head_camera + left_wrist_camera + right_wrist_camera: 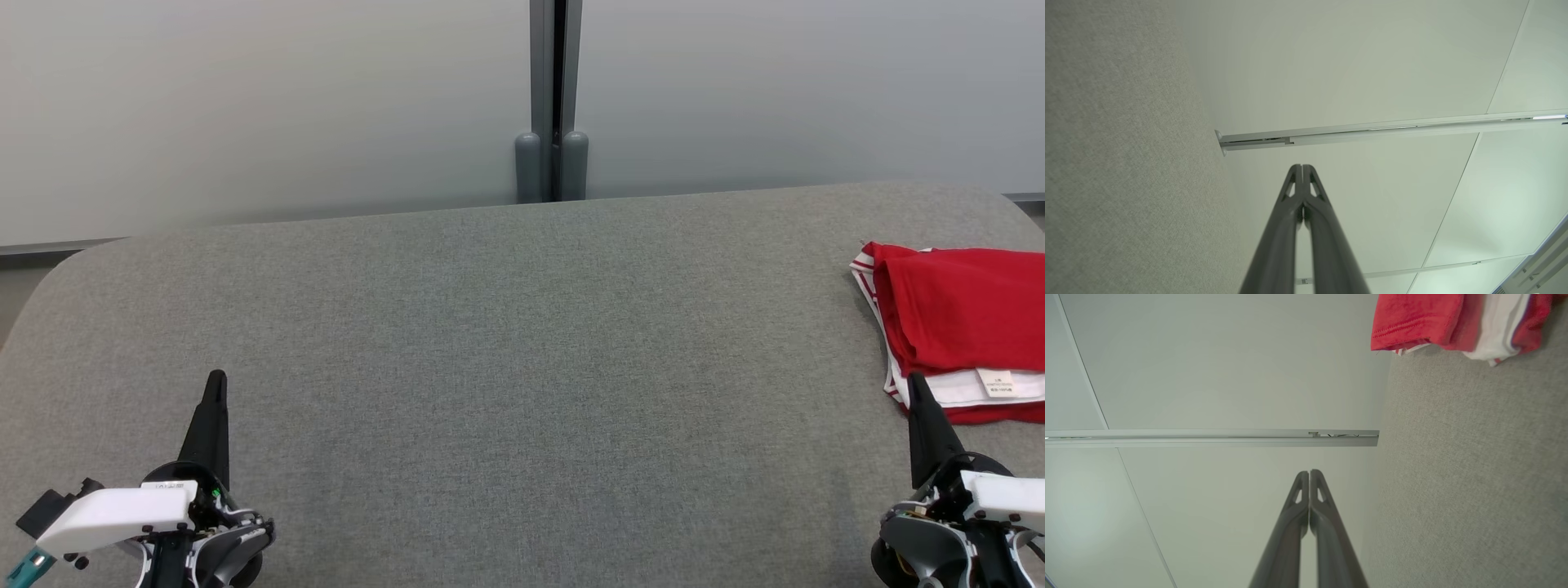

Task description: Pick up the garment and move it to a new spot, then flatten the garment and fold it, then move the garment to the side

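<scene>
Left tool (215, 388) and right tool (916, 390) were both pressed together, empty, over the grey tabletop (522, 367). Near the right tool's tip lay the red garment (967, 314), folded, at the tabletop's right side. Soft, light and limp, it would probably sag and unfold; pinching through stacked layers at an edge seemed wisest.

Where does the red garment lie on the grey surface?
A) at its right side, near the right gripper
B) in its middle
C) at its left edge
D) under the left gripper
A: the red garment lies at the right side, just beyond the right gripper.
</scene>
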### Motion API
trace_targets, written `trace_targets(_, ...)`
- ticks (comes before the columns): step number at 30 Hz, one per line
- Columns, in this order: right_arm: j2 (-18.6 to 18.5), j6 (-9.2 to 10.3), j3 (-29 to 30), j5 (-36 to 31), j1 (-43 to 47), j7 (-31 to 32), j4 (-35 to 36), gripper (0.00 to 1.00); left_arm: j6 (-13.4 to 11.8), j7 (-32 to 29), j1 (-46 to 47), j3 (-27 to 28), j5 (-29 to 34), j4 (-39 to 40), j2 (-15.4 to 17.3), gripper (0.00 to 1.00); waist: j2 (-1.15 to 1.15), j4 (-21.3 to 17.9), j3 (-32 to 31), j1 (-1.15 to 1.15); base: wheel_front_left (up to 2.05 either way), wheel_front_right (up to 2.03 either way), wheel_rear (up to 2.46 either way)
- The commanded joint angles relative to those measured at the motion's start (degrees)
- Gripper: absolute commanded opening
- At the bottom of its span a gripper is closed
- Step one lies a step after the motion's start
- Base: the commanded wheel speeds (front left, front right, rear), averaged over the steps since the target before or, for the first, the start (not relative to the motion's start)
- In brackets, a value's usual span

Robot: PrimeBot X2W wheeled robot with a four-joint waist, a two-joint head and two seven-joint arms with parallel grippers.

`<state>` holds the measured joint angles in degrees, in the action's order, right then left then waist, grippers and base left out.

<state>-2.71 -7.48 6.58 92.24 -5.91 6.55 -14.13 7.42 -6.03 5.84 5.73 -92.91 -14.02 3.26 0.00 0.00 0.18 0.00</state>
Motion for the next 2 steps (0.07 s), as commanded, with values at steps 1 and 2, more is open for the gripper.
trace_targets(1,-0.31,-0.02,0.03,0.30,-0.58,0.19,0.19,0.00,0.16,-0.09,0.64,0.31,-0.15,-0.08,0.29,0.00,0.00,0.00,0.00,0.00,0.00,0.00,0.00)
trace_targets(2,-0.31,-0.02,0.02,0.31,-0.57,0.18,0.18,0.00,0.16,-0.10,0.64,0.31,-0.13,-0.08,0.28,0.00,0.00,0.00,0.00,0.00,0.00,0.00,0.00)
